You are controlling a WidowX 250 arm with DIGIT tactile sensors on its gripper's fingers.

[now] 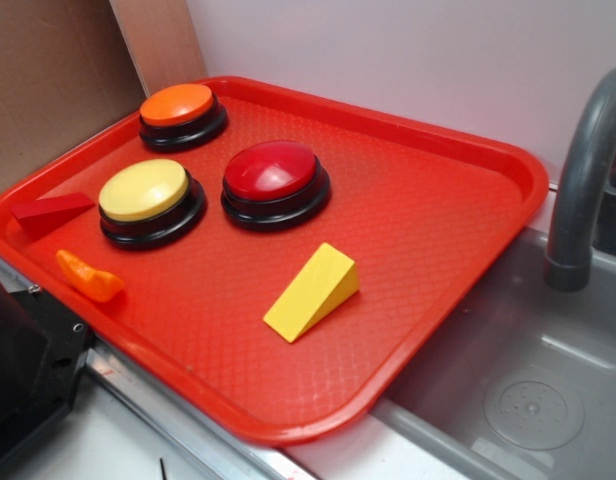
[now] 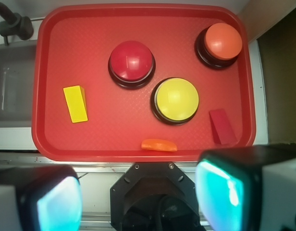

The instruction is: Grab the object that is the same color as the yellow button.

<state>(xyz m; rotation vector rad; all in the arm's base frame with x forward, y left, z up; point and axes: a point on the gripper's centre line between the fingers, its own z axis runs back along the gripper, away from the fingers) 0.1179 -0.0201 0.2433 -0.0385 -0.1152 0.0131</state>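
A yellow wedge block (image 1: 313,291) (image 2: 75,103) lies on the red tray (image 1: 438,210) (image 2: 100,139), toward the sink side. The yellow button (image 1: 148,199) (image 2: 176,99) on its black base sits mid-tray, with the red button (image 1: 275,181) (image 2: 131,63) beside it. In the wrist view my gripper (image 2: 138,197) hangs high above the tray's near edge. It is open, with its two fingers (image 2: 225,192) wide apart and nothing between them. The gripper itself does not show in the exterior view.
An orange button (image 1: 182,113) (image 2: 220,44) stands in the tray's far corner. A dark red wedge (image 1: 50,211) (image 2: 222,126) and an orange carrot-like piece (image 1: 88,276) (image 2: 159,145) lie near the tray rim. A grey sink (image 1: 528,390) with a faucet (image 1: 588,170) adjoins the tray. The black robot base (image 2: 153,197) is below.
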